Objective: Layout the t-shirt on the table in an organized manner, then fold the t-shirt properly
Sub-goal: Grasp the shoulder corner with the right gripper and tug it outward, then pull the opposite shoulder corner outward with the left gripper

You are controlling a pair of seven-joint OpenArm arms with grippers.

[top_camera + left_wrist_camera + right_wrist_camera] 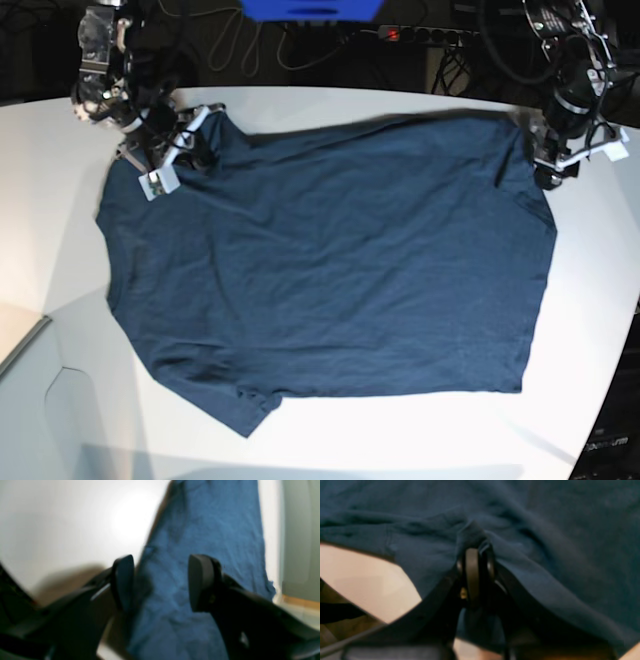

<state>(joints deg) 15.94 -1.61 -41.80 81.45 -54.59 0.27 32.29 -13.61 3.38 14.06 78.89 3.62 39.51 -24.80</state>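
The dark navy t-shirt (330, 260) lies spread nearly flat on the white table (400, 440). In the base view my right gripper (168, 158) is at the shirt's far left corner. The right wrist view shows this gripper (476, 555) shut, with a bunched fold of the t-shirt (557, 530) pinched between its fingers. At the shirt's far right corner sits my left gripper (548, 172). In the left wrist view that gripper (162, 582) is open, its fingers (122, 580) spread above the t-shirt (200, 530) with nothing clamped.
Behind the table run dark cables and a power strip (420, 35), with a blue object (310, 10) at the top. The table's curved edge (30, 340) shows at the front left. Bare tabletop (62, 517) lies beside the shirt.
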